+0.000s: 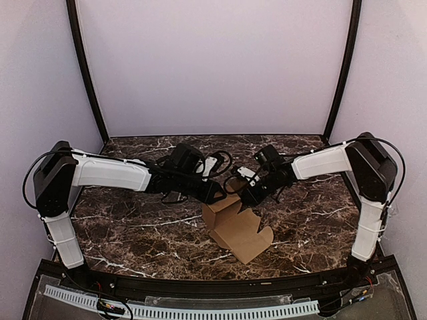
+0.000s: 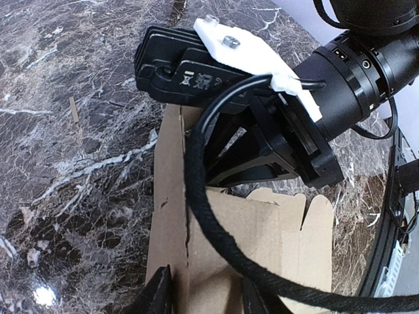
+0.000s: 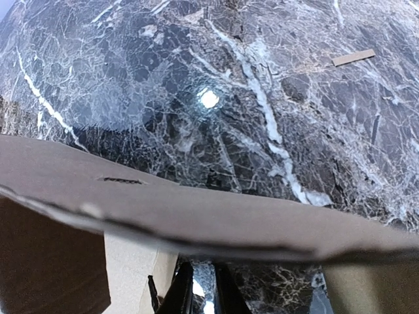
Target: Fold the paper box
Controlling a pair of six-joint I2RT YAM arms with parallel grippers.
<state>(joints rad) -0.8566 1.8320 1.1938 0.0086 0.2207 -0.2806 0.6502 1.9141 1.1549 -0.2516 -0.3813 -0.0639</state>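
Box (image 1: 239, 227) sits half-folded at centre of the table (image 1: 133, 230), just below both grippers. Right gripper (image 1: 245, 195) is pinched nearly closed on its upper flap. Left gripper (image 1: 215, 195): fingers (image 2: 159, 296) apart, straddling a crease at its left edge; can't tell if clamped.

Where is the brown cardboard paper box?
Top view: the brown cardboard paper box lies just right of centre on the dark marble table, its far end between the left gripper and right gripper.
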